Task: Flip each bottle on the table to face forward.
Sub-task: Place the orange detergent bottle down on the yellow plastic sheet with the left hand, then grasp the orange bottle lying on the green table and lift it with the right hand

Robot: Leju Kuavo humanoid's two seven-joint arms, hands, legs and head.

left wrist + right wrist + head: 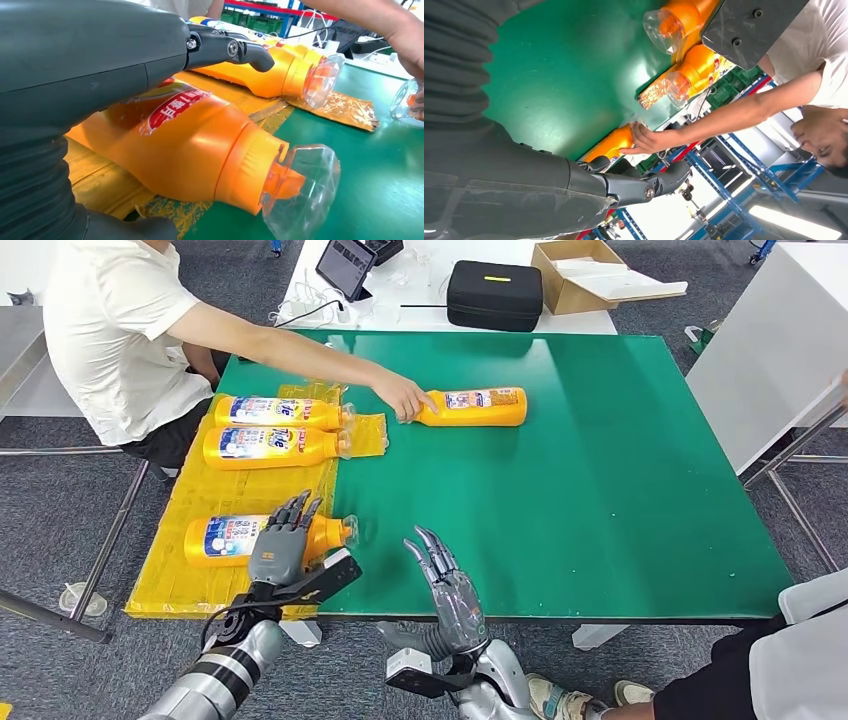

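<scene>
Four orange plastic bottles with clear caps, all lying on their sides on the green tabletop (pixel 600 500). Nearest bottle (pixel 225 538) on the yellow crinkled mat (pixel 190 490) at the left edge, label up, clear cap (pixel 300 187) pointing toward the tabletop centre and reaching past the mat edge. Left robot hand (pixel 280 545) over that bottle's middle, fingers spread and extended across its body; contact not confirmable, no grasp seen. Two further bottles, upper (pixel 280 412) and lower (pixel 270 447), side by side farther back on the same mat, labels up, caps toward the centre. Fourth bottle (pixel 475 407) apart from the mat on bare green surface, a person's hand (pixel 405 397) at its cap end. Right robot hand (pixel 445 585) near the front edge, fingers apart, holding nothing. Black zipped case (pixel 494 295) and cardboard box (pixel 580 275) on the white table behind.
</scene>
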